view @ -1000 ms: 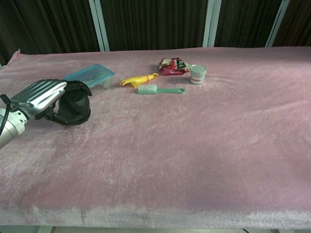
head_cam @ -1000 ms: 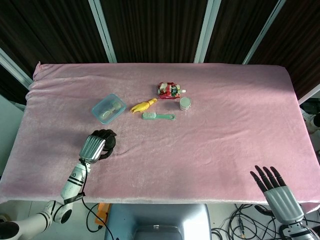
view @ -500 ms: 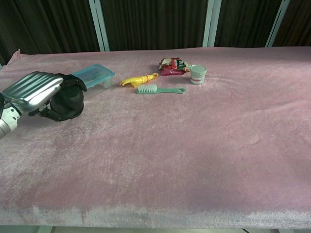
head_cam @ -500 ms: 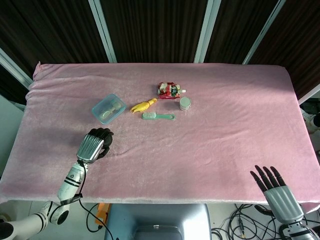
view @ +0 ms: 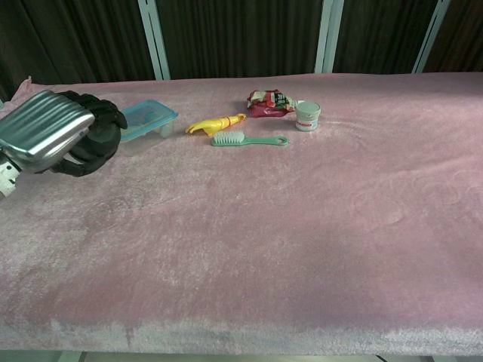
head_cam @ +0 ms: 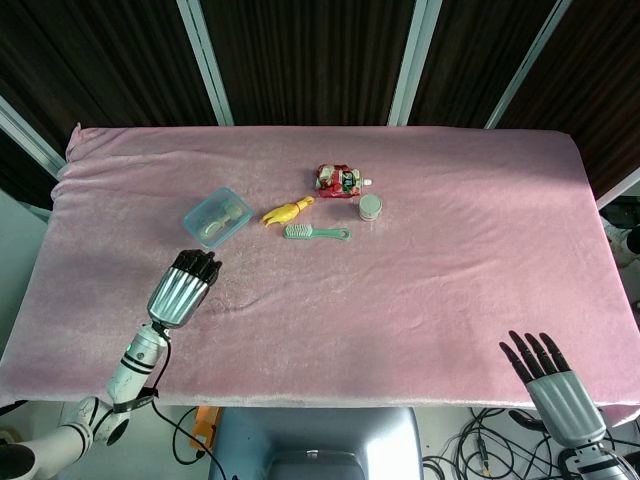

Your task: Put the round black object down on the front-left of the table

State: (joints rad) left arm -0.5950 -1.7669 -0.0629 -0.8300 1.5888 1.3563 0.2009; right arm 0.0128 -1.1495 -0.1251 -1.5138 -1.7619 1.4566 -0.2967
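Round black object (view: 94,147): gripped in my left hand (view: 47,136), fingers wrapped over it, front-left of the pink table (head_cam: 450,250), just beside the blue container (head_cam: 217,216); whether it touches the cloth, I cannot tell. My right hand (head_cam: 555,385): empty, fingers spread, at the front-right edge.

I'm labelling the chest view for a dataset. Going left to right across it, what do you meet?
Left hand holding the round black object → blue container → yellow toy → green brush → red pouch → small white cup.
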